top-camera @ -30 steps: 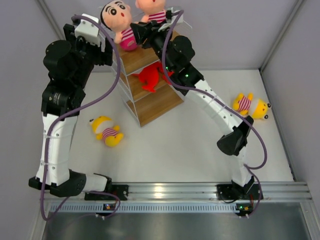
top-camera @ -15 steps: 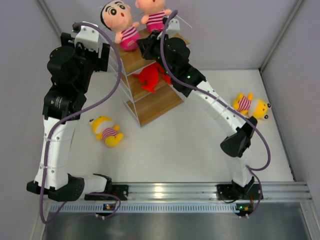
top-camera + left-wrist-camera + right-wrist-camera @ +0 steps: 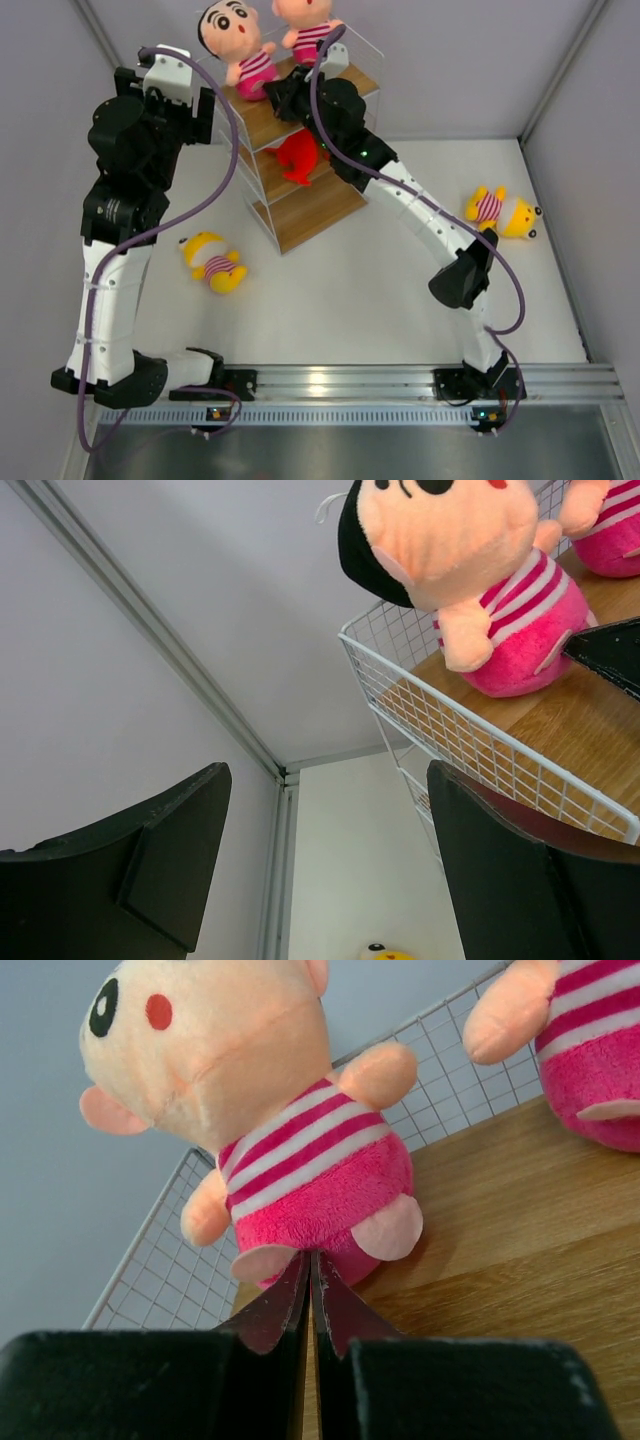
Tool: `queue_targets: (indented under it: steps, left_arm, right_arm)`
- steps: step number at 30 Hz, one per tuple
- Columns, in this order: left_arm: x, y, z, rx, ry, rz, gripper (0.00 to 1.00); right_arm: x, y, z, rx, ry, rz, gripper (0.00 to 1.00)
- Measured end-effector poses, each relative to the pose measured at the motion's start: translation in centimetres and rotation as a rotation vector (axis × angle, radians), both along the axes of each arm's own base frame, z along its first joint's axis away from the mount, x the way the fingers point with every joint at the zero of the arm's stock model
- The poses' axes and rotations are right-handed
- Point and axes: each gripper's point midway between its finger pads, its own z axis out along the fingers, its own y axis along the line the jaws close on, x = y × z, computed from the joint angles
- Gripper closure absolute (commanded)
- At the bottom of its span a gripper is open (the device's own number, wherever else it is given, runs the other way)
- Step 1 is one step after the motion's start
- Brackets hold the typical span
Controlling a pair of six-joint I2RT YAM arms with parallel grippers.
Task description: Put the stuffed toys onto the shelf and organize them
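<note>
The desk [image 3: 350,290] is a white surface walled on three sides, and the shelf [image 3: 310,205] stands on it near the far edge, left of the middle, turned at an angle so its three boards step down toward the arms and each tier can be reached from above. The left claw [image 3: 325,810] hangs beside the shelf's left end at top-tier height, its jaws spread wide with nothing between them; it looks parked clear of the rack so as not to crowd the other arm. The right claw [image 3: 311,1260] reaches over the top board with its jaws pressed fully together, the tips meeting at the underside of the left boy doll [image 3: 270,1150], between its feet. Whether a fold of plush is nipped there I cannot tell; closed like this, it may serve as a blunt prod for squaring the doll up. That doll sits upright at the back of the top tier against the wire rail, with the right boy doll [image 3: 305,25] just beside it, so like is grouped with like. Two red sharks lie on the middle tier, partly hidden by the right arm. Two toys are not yet shelved: one yellow figure [image 3: 212,262] lies near the desk's left edge and the other yellow figure [image 3: 502,212] near its right edge, presumably meant for the bare bottom board.
</note>
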Motion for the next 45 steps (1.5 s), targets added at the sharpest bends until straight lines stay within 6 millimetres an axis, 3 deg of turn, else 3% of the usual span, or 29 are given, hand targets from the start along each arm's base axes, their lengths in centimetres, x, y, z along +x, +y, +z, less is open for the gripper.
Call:
queue_targets:
  steps: [20,36,41,45]
  left_arm:
    - [0.1,0.0,-0.2,0.002,0.006,0.001,0.14]
    - [0.2,-0.1,-0.7,0.006,0.015,-0.003,0.14]
    - [-0.4,0.5,-2.1,0.025,0.041,0.018,0.13]
    - [-1.6,1.4,-3.6,0.034,0.076,0.053,0.13]
  right_arm:
    - [0.5,0.3,-0.1,0.013,-0.003,0.001,0.94]
    - [-0.5,-0.9,1.2,-0.002,-0.033,-0.002,0.76]
    - [-2.6,-3.5,1.6,-0.093,-0.043,-0.012,0.64]
    - [-6.5,-9.5,3.4,-0.203,-0.062,-0.072,0.53]
